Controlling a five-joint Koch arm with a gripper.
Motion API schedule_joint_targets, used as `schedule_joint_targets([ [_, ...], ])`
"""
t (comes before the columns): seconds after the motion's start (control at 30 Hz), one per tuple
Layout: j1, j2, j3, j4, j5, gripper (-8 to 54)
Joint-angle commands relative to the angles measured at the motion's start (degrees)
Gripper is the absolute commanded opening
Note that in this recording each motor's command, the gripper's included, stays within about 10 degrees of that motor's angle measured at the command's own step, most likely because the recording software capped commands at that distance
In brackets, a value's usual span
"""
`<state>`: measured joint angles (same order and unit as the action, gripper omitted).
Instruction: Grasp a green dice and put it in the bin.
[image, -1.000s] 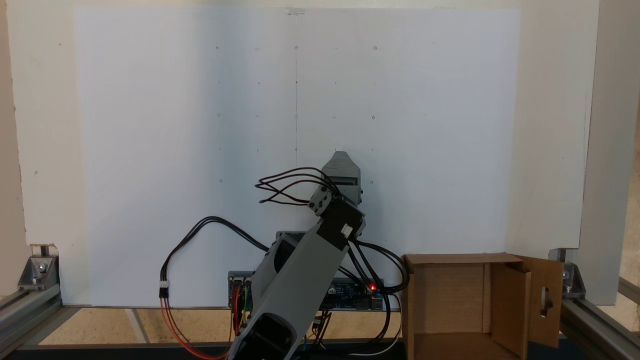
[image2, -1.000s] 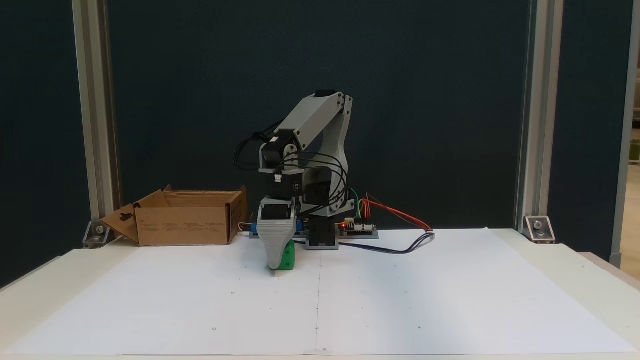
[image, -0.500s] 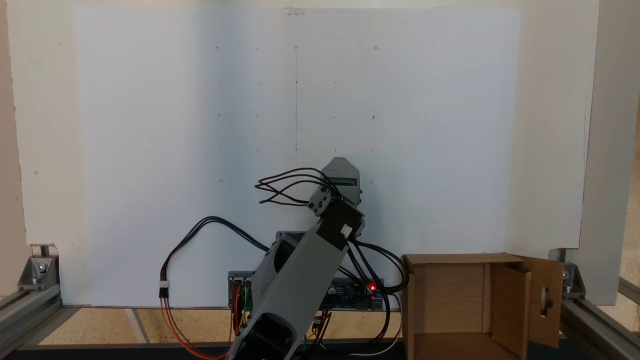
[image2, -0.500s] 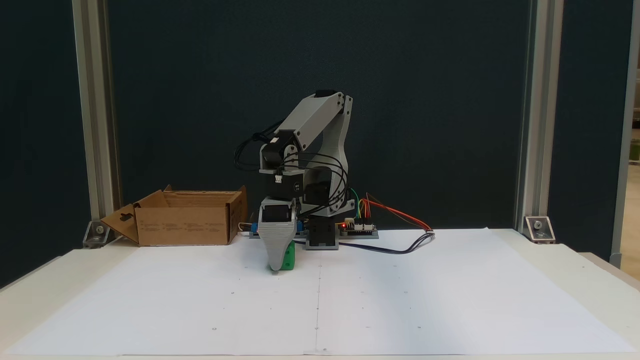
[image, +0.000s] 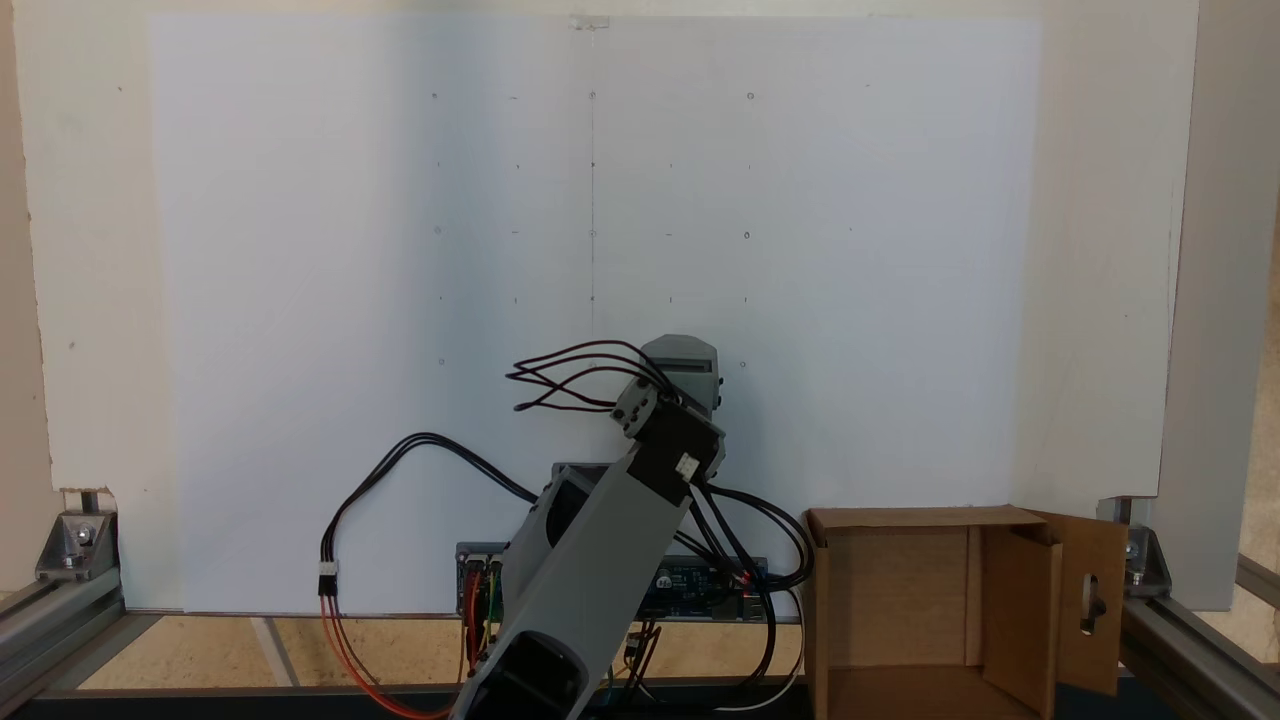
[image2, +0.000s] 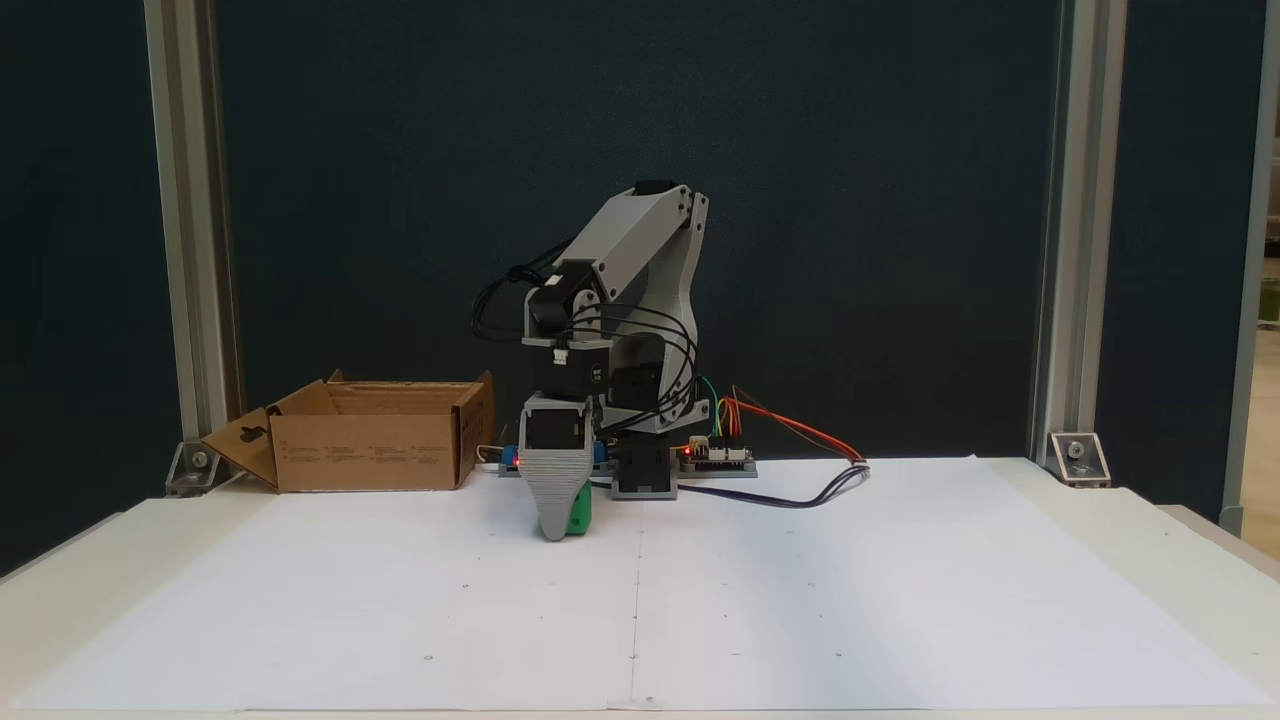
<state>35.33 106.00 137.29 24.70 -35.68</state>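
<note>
One relation decides the coming move: where the bin (image2: 370, 435) lies from the tool (image2: 560, 530). In a fixed view that faces the arm, the tool points straight down near the middle of the frame, its tip at the white paper (image2: 800, 580) on the desk (image2: 1190, 540). The green dice (image2: 577, 512) sits against the tool's right side, partly covered by the grey jaw in front. The bin stands at the left of that frame, well apart from the tool and farther back, beside the arm's base (image2: 640, 470).

Whether the tool grips the dice cannot be told. The jaws lie one behind the other for this camera, and only the near one shows. The dice looks slightly off the paper, but that is too fine to call.

In a fixed view from above, the tool (image: 680, 362) shows as a grey wedge at centre frame. The bin (image: 905, 600) lies at lower right, its open mouth facing up, the slotted flap (image: 1093, 600) hanging at its right.

By my reading, the carry must go up, then sideways and back toward the base to clear the bin's near wall.
</note>
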Motion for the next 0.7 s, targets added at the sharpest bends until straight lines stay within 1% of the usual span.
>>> schedule_joint_targets([
  [0.0, 1.4, 1.2, -8.8, 6.4, 1.4, 11.5],
  [0.23, 4.0, 1.8, -35.7, 29.2, 7.1, 11.5],
  [0.4, 5.9, 1.8, -54.3, 45.3, 7.2, 11.5],
  [0.5, 9.7, 1.8, -55.4, 53.2, 7.2, 11.5],
  [0.67, 26.2, 1.3, -60.5, 52.6, 7.2, 11.5],
])
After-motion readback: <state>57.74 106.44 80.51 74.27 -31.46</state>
